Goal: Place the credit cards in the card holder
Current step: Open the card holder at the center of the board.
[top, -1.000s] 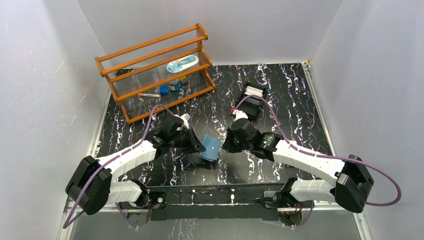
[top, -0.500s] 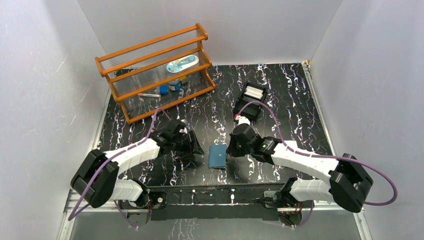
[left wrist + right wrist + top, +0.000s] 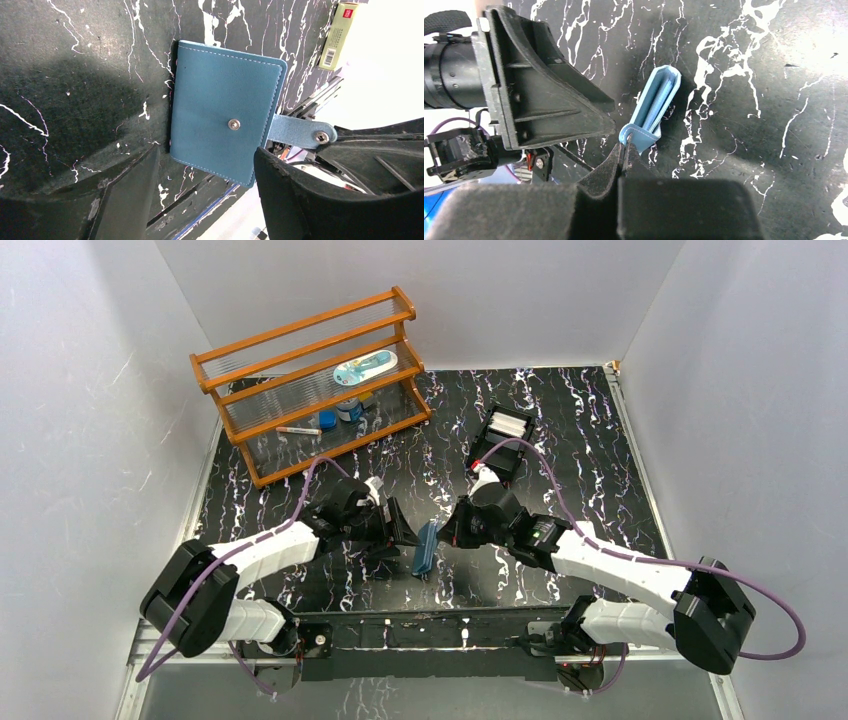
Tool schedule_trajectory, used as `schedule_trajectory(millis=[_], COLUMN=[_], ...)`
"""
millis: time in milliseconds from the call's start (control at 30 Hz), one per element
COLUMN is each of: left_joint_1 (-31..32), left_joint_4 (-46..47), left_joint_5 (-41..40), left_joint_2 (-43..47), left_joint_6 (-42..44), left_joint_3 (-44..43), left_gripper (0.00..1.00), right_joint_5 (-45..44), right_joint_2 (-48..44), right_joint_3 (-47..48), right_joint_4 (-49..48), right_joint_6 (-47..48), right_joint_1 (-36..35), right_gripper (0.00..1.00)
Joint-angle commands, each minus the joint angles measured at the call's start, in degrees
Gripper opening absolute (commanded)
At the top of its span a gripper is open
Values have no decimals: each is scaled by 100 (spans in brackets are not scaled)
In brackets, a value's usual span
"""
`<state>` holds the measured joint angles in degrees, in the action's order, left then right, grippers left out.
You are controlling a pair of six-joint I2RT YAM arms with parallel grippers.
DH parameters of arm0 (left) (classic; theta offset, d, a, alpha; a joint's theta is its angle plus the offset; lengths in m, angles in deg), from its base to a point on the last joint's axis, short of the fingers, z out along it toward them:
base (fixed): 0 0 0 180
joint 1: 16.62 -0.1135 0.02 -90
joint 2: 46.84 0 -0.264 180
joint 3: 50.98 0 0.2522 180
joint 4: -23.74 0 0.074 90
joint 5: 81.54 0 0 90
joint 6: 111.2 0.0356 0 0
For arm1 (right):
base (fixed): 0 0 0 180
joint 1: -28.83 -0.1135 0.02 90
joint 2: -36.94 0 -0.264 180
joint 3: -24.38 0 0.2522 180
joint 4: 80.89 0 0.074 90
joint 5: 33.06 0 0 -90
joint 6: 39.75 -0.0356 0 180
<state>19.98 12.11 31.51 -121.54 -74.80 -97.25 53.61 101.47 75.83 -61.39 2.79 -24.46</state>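
Just changed: left gripper (image 3: 402, 532) has let go and spread wide; wallet (image 3: 425, 548) now stands on edge between both grippers
Meaning: wallet folded, tab unsnapped, no cards seen inside yet
Right gripper (image 3: 624, 146): pinched tight on the wallet's tab
Pose: both arms low, wrists facing, left jaws just beside the wallet

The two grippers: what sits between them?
The blue card holder, turned on edge, sits between the open left gripper and the right gripper, which pinches its snap tab. Nothing else lies there; the top view shows it.
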Motion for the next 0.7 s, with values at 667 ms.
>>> schedule_trajectory(millis=[667], left_joint_1=[-4], left_joint_4=[-397], left_joint_5=[-31], left_joint_2=[654], left_joint_6=[107], left_joint_3=[-103], left_gripper=[71], right_joint_5=[190], right_joint_2=[190], right_joint_3=[547], right_joint_4=[-359], right_joint_6=[-449], right_joint_1=[12], right_gripper=[0])
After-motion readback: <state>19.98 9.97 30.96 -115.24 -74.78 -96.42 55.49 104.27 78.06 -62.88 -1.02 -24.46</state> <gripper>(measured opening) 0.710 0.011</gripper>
